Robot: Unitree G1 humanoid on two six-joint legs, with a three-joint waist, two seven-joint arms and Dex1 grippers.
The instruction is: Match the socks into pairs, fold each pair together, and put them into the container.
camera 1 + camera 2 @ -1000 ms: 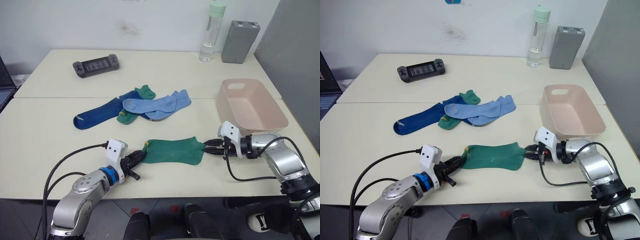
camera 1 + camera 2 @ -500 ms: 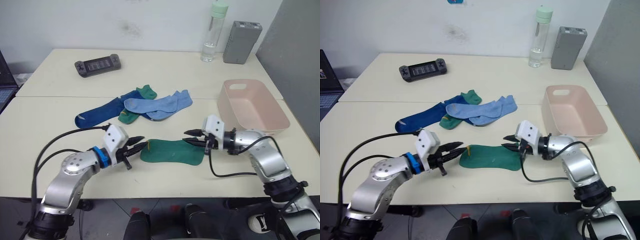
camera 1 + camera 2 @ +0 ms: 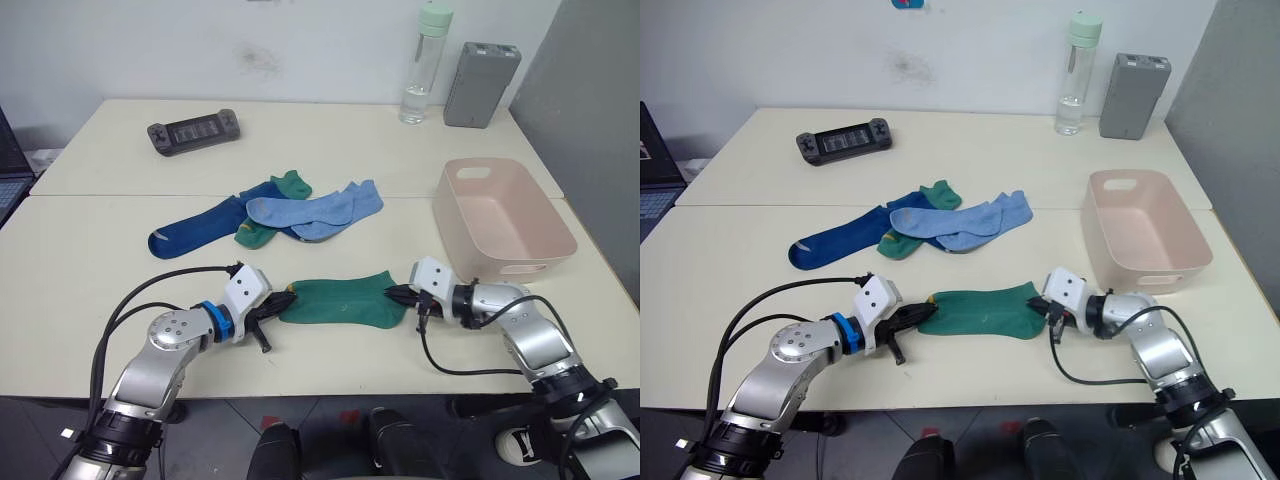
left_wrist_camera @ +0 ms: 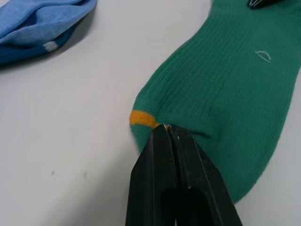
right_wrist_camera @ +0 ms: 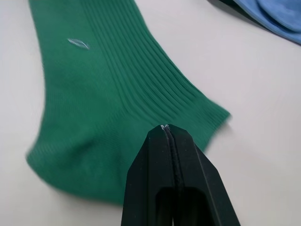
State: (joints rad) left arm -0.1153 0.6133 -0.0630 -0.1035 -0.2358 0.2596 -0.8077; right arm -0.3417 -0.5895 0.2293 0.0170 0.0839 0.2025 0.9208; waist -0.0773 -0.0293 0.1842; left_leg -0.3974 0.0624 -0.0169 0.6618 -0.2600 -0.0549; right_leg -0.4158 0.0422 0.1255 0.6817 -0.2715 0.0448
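A green sock (image 3: 345, 302) with a small yellow mark lies flat near the table's front edge. My left gripper (image 3: 283, 300) is shut on its left end by the yellow mark (image 4: 142, 117). My right gripper (image 3: 393, 294) is shut on the ribbed cuff (image 5: 197, 101) at its right end. Further back lies a heap of socks: a dark navy sock (image 3: 195, 228), light blue socks (image 3: 315, 210) and another green sock (image 3: 290, 183), partly overlapping. The pale pink container (image 3: 455, 225) stands empty at the right, just behind my right arm.
A black game controller (image 3: 192, 130) lies at the back left. A clear bottle (image 3: 418, 65) and a grey box (image 3: 480, 70) stand at the back right. A laptop edge (image 3: 8, 180) shows at the far left. Cables trail from both wrists.
Half a second ago both grippers were open just off the green sock's ends. Both have come down to the table and shut on its ends.
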